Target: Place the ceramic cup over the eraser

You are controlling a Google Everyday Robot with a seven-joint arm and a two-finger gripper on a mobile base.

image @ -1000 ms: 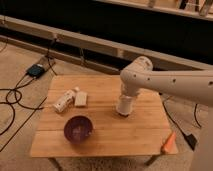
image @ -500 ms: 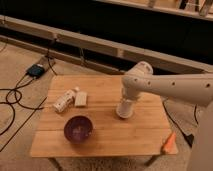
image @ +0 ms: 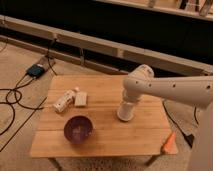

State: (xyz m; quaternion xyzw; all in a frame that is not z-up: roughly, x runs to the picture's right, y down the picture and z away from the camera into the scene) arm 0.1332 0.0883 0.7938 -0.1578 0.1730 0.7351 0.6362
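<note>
My white arm reaches in from the right and bends straight down over the right-middle of the wooden table (image: 100, 137). The gripper (image: 126, 113) is at the arm's lower end, above the tabletop. A white rounded shape there looks like the ceramic cup (image: 125, 116), standing on the wood, but it blends into the white gripper. The eraser is hidden; no dark block shows anywhere on the table.
A dark purple bowl (image: 78, 129) sits front left of the gripper. A white bottle (image: 65, 101) lies on its side at the left, with a pale flat block (image: 81, 99) beside it. An orange object (image: 170, 142) is at the table's right front corner. Cables run across the floor on the left.
The arm's lower end has sunk a little towards the tabletop at the same spot. The bowl, bottle and pale block have not moved.
</note>
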